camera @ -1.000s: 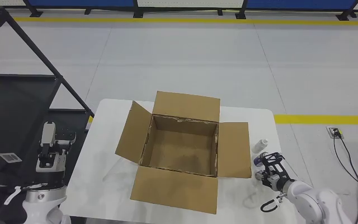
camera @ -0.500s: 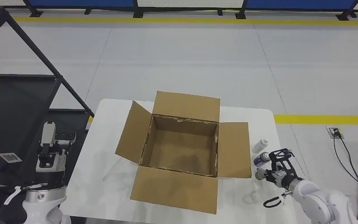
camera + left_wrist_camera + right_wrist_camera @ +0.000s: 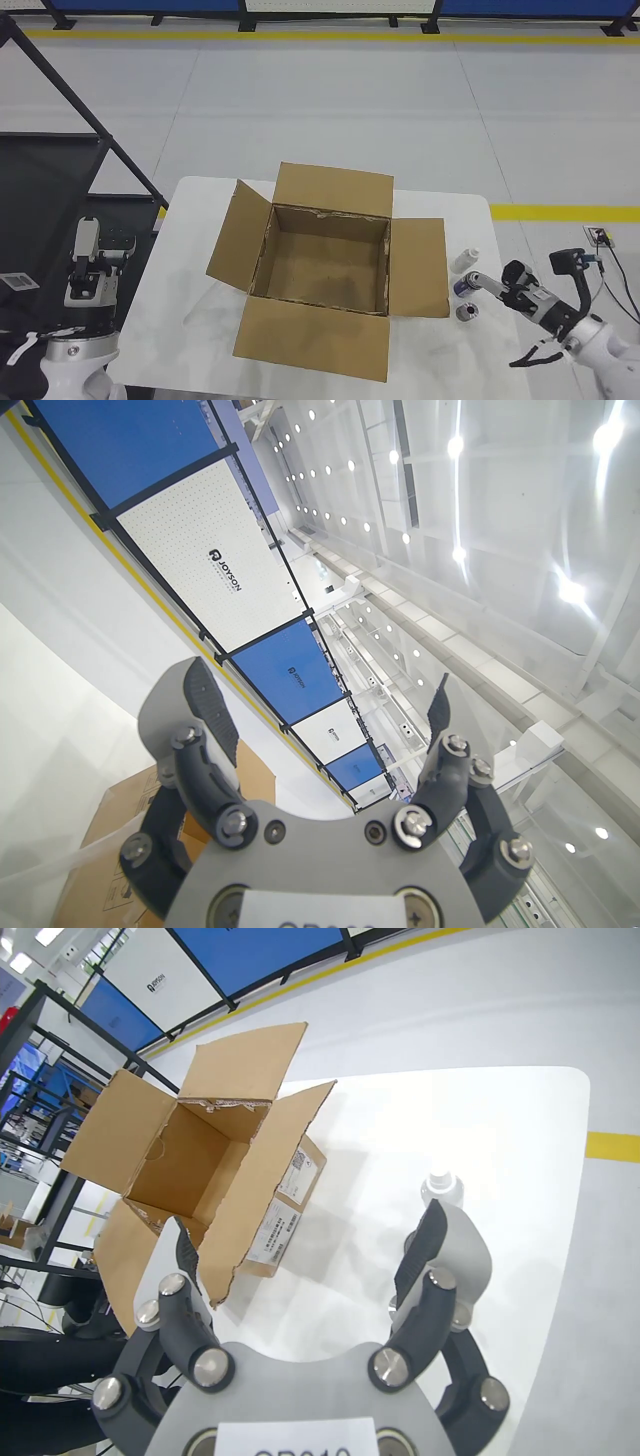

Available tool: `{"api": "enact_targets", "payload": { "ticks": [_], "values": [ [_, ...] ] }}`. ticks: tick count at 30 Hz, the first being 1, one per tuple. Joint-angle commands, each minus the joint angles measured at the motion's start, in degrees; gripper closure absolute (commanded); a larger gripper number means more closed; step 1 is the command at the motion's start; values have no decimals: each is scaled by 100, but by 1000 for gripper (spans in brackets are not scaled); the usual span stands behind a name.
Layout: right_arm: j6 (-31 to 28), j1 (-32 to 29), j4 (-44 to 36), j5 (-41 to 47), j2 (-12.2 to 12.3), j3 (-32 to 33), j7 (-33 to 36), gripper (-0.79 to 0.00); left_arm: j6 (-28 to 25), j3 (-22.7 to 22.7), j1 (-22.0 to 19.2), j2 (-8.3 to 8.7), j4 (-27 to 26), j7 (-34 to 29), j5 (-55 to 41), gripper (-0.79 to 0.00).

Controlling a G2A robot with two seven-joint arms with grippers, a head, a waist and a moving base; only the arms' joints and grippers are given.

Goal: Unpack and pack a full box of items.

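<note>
Far left: left gripper (image 3: 320, 710), fingers apart, holding nothing, aimed up toward the ceiling; probably parked clear of the work. Mid surface (image 3: 190, 320): box (image 3: 325, 262), all four flaps folded out, inside bare, so likely unpacked and ready for repacking. Just right of the box: white bottle (image 3: 465, 261), blue-labelled container (image 3: 461, 287), small round item (image 3: 466, 312), grouped close for easy reach. Right gripper (image 3: 307, 1223) just beside them, fingers apart, gripping nothing; likely lining up for a pick.
</note>
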Motion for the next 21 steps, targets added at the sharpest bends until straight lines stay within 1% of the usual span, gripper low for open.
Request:
{"api": "enact_targets", "payload": {
  "ticks": [1,5,7,8,10,13,14,16,17,18,20,21],
  "values": [
    [0,-1,-2,-98,0,0,-3,-785,0,0,0,0,0,0,0,-785],
    [0,-1,-2,-98,0,0,-3,-785,0,0,0,0,0,0,0,-785],
    [-129,21,-98,-24,7,-151,177,-785,0,0,0,0,0,0,0,-785],
    [-132,117,-33,207,18,-221,339,-785,0,0,0,0,0,0,0,-785],
    [123,437,198,709,49,-355,854,-785,0,0,0,0,0,0,0,-785],
    [496,1112,637,1277,112,-639,1837,-785,0,0,0,0,0,0,0,-785],
    [575,1334,825,1413,129,-733,2089,-767,0,0,0,0,0,0,0,-785],
    [677,1718,1184,1652,150,-884,2328,-557,0,0,0,0,0,0,0,-785],
    [731,1879,1370,1767,157,-959,2438,-437,0,0,0,0,0,0,0,-785],
    [776,2034,1530,1850,165,-1028,2520,-376,0,0,0,0,0,0,0,-785],
    [827,2292,1811,1933,181,-1177,2694,-323,0,0,0,0,0,0,0,-785],
    [872,2405,1922,1898,188,-1250,2730,-314,0,0,0,0,0,0,0,-785]
  ]
}}
